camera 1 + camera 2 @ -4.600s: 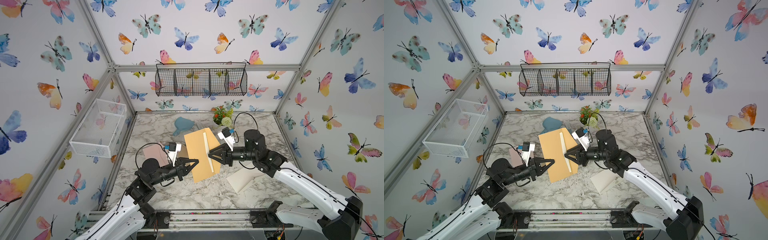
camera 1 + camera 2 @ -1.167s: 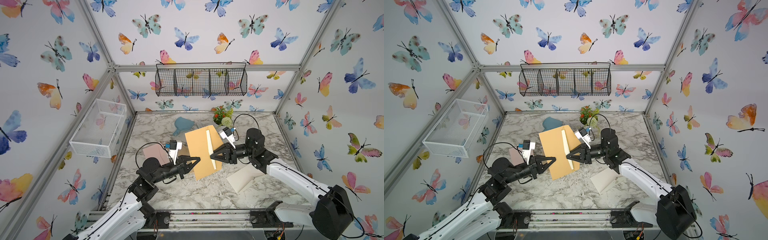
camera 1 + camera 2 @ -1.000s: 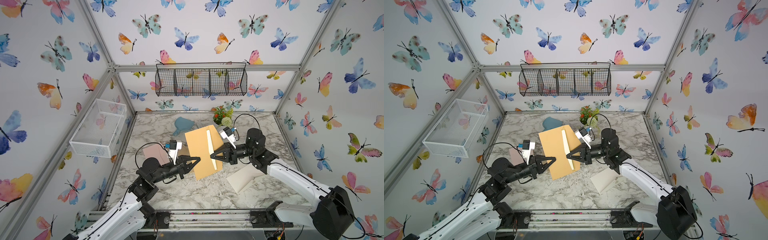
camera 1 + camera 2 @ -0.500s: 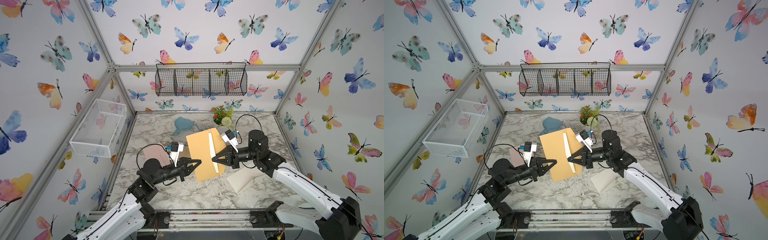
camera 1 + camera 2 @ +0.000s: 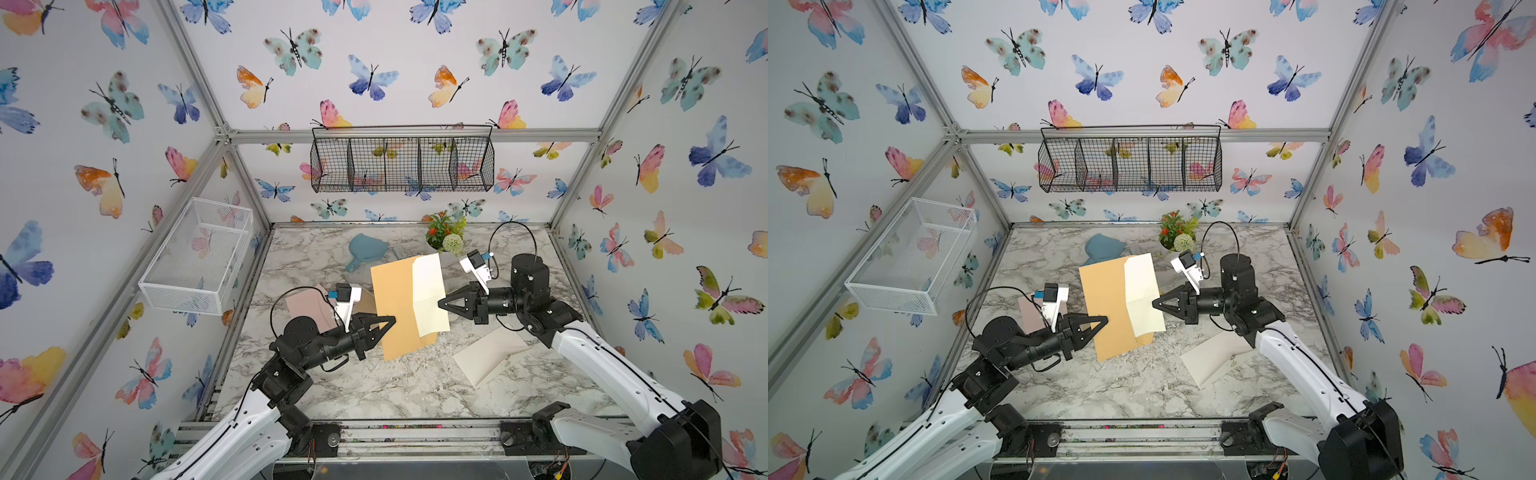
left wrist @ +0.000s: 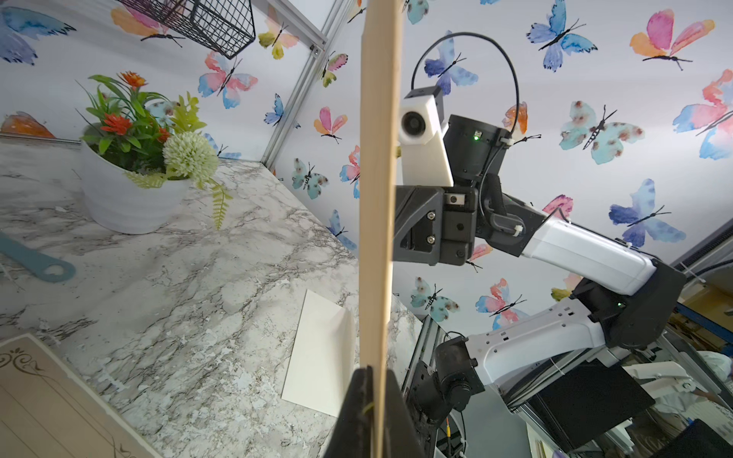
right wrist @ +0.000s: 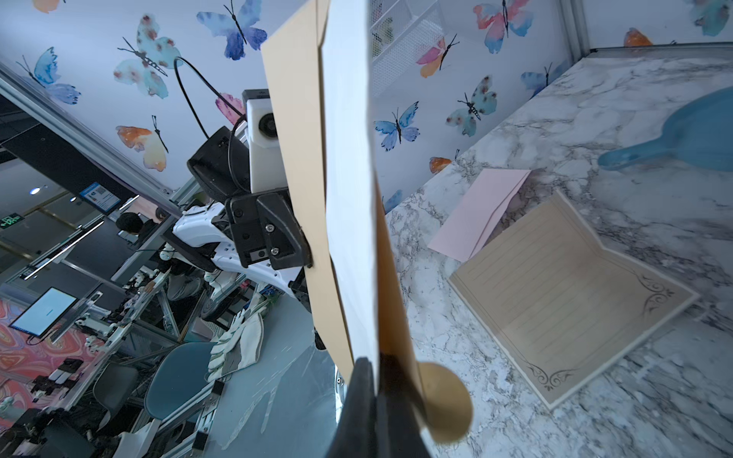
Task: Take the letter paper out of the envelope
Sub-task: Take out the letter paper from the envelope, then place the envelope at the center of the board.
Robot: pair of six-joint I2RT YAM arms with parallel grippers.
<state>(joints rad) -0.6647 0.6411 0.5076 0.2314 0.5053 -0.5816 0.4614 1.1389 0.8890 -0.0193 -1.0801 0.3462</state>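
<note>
Left fingers [image 5: 384, 322], in both top views, pinch the envelope [image 5: 392, 307] at its left edge; right fingers [image 5: 446, 303] pinch the paper [image 5: 430, 291] at its right edge. Both are aloft over the worktop [image 5: 374, 386], paper partly out rightward. Likely best: hold envelope steady, draw paper straight right, no twist.
Left wrist: fingers closed on the edge-on envelope [image 6: 377, 198].
Right wrist: fingers clamped on paper [image 7: 349, 198]; lined sheet [image 7: 563, 293] on worktop, ornaments only. No readable writing.

Bright, even, diffuse light is washing over the marble bench [image 5: 374, 386] in both top views; only faint soft shadows are lying on it; frame posts [image 5: 195, 70] above the bench are bowing toward the picture edges; in the wrist views the fingers [image 6: 355, 416] are blurring into dark shapes; the room [image 7: 79, 277] beyond the bench is looking dimmer.
</note>
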